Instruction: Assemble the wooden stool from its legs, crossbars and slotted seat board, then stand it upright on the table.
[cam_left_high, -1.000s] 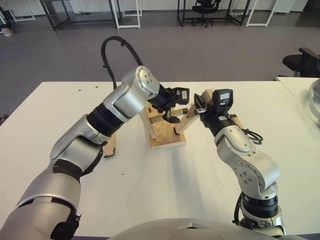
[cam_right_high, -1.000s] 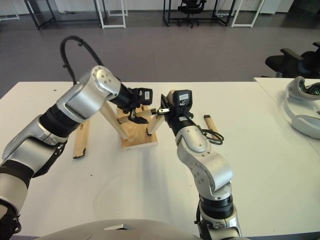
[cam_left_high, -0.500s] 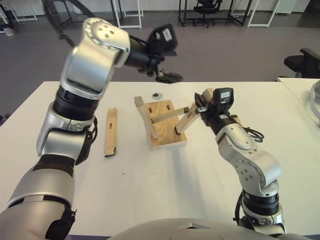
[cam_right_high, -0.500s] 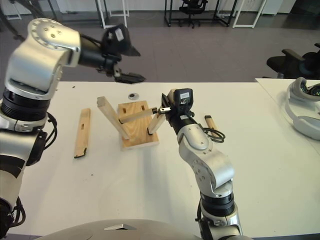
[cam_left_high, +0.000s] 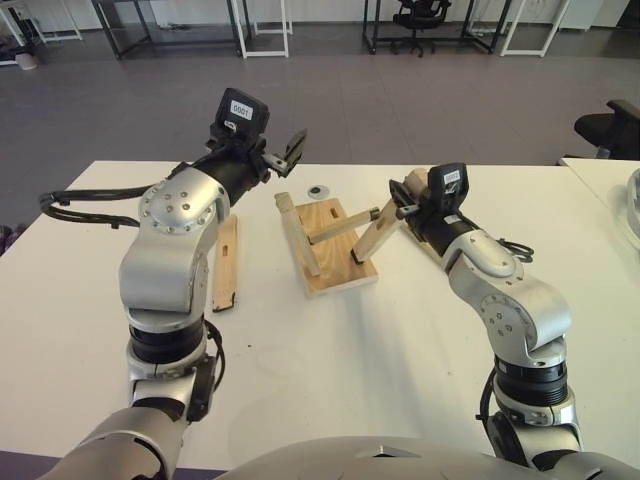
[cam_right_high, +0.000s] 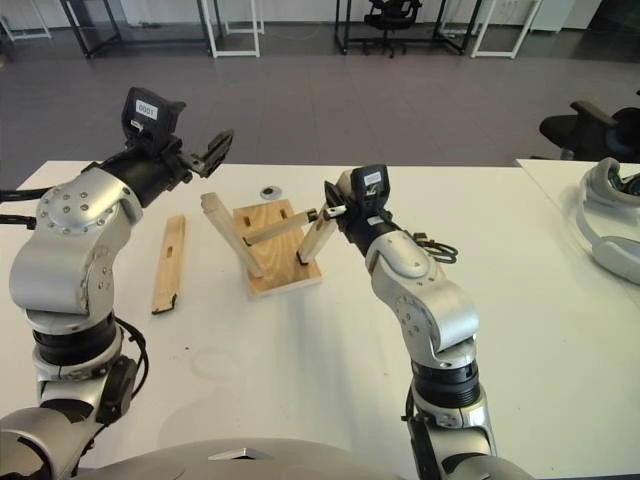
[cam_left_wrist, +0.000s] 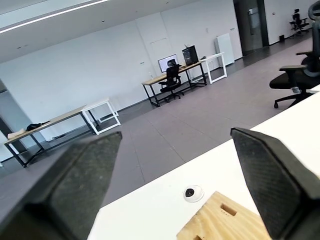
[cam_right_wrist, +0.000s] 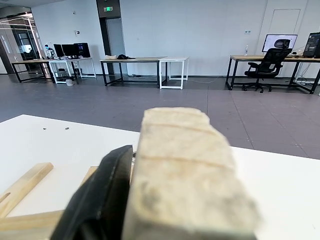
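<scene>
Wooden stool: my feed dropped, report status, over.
Left tool open, empty, raised. Right tool shut on pale wooden leg leaning on flat wooden seat board; second leg, crossbar attached. Loose slotted wooden bar lies apart, nothing blocking.

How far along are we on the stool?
Done: left leg and right leg sit in the seat board, crossbar between them. In hand: right gripper grips the right leg; left gripper open, empty. Left: the two loose pieces beside the board, then standing it upright.
</scene>
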